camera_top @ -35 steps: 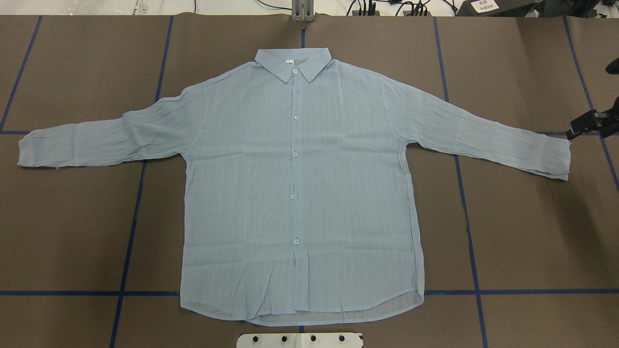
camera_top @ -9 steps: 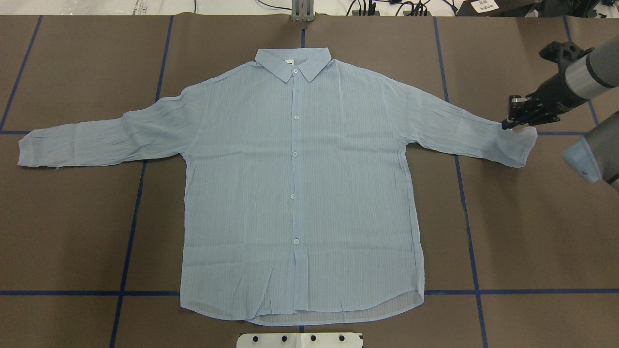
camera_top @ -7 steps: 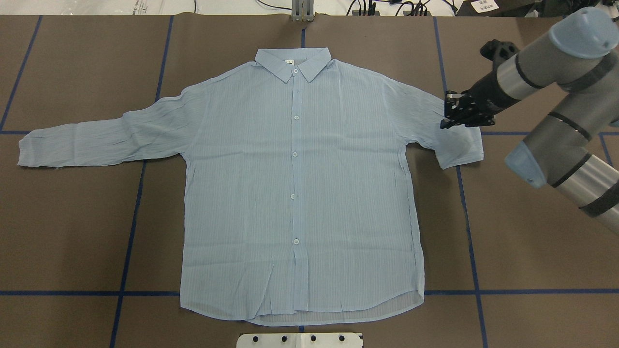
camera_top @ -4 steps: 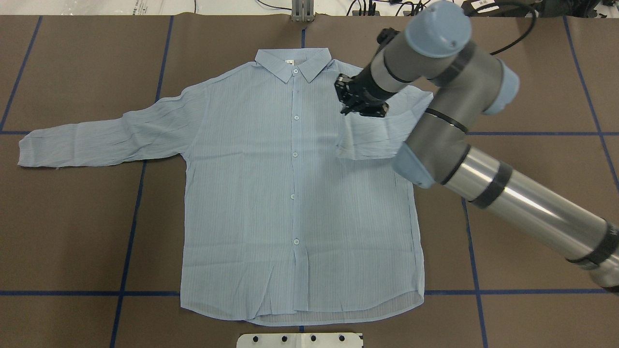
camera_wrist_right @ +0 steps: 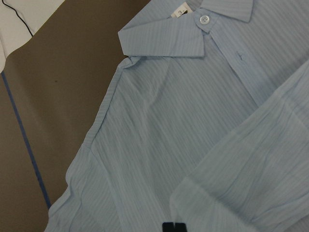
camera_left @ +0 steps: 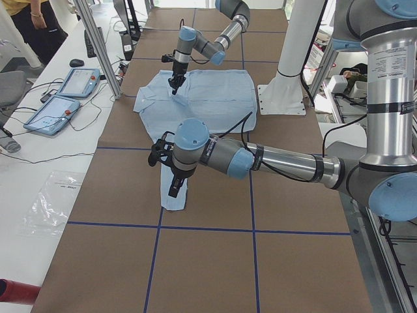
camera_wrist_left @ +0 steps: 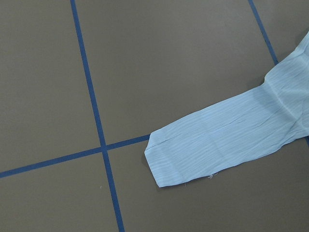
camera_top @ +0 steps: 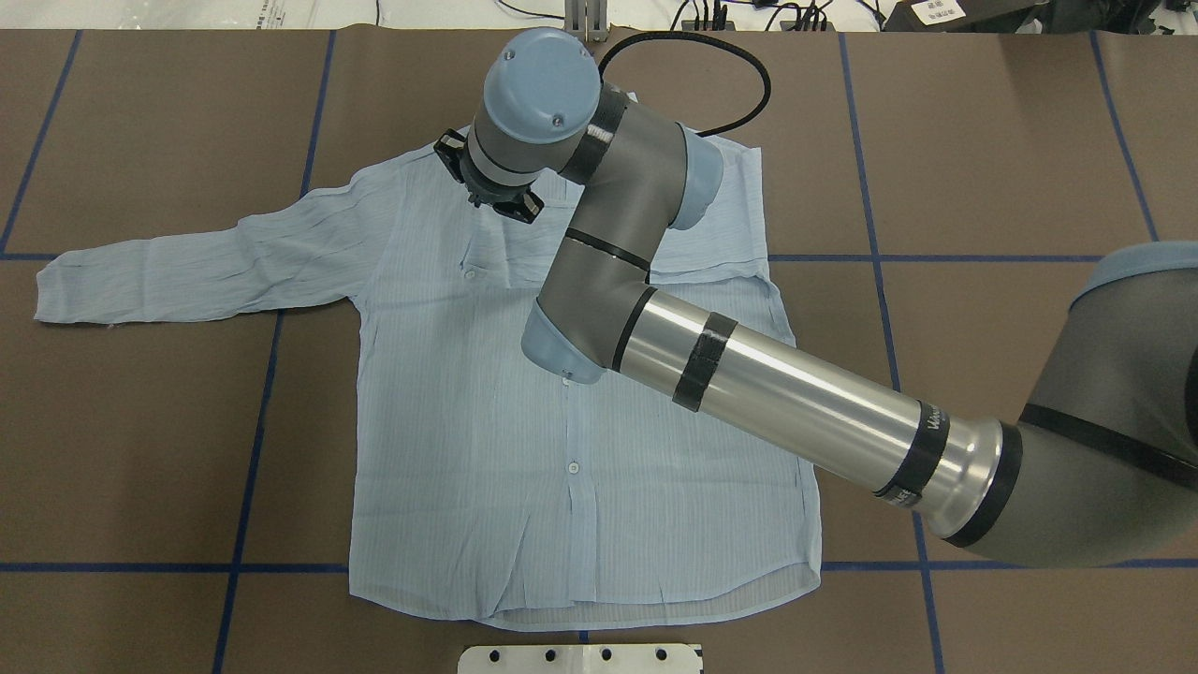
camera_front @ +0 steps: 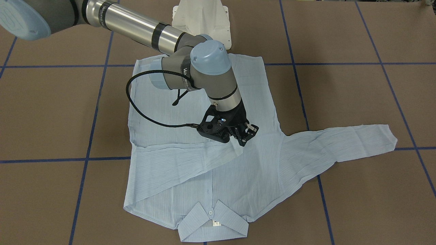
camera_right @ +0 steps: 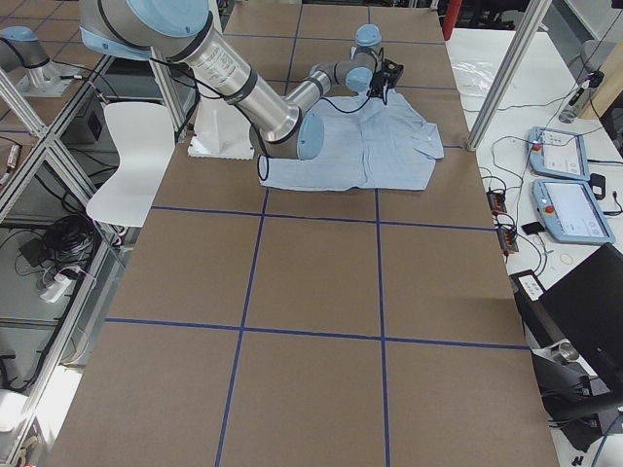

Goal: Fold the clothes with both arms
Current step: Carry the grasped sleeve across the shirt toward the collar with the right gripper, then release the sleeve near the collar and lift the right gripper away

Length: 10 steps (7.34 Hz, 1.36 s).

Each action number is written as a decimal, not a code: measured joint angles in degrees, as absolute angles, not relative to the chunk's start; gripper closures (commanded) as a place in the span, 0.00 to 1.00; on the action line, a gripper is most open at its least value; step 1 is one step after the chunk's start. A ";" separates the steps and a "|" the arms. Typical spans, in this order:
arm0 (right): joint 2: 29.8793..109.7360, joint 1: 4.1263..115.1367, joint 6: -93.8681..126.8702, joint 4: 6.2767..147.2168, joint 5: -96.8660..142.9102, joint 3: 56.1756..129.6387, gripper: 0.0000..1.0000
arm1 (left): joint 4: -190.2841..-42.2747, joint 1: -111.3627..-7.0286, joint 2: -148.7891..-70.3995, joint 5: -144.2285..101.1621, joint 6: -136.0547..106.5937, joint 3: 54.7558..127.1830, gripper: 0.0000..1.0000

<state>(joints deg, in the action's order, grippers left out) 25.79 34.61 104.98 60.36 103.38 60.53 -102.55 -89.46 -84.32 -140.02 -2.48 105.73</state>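
One shirt point(camera_top: 468, 449), two claws. The shirt lies flat on the table point(camera_top: 1029, 140), hem nearest the robot and collar pointing away, its long axis running near to far. The right claw point(camera_front: 247, 136) pinches the folded sleeve point(camera_front: 177, 163) across the chest. The left claw point(camera_left: 174, 189) hangs over the outstretched sleeve point(camera_wrist_left: 217, 140); whether its grip is open cannot be told.

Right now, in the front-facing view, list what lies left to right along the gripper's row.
Folded-over sleeve → right gripper → outstretched sleeve's cuff.
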 measured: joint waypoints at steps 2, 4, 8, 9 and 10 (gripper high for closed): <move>24.27 33.09 105.80 59.29 100.31 58.30 0.00 | -103.09 -89.12 -84.72 -139.89 -2.48 105.41 0.00; 23.02 32.24 106.00 59.26 98.78 56.77 0.00 | -109.88 -88.11 -85.66 -139.73 -3.04 99.23 0.04; 29.38 33.43 106.35 61.83 99.24 65.97 0.00 | -124.61 -77.76 -95.37 -137.06 -20.00 77.87 0.07; 31.54 33.99 106.33 62.27 99.61 68.19 0.00 | -128.98 -74.83 -96.69 -136.06 -23.75 73.94 0.08; 32.87 34.53 106.29 62.37 99.81 69.20 0.00 | -132.55 -72.49 -97.38 -135.27 -26.25 70.89 0.13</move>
<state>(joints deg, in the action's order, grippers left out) 32.87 34.53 106.29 62.37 99.81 69.20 -132.55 -72.49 -97.38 -135.27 -26.25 70.89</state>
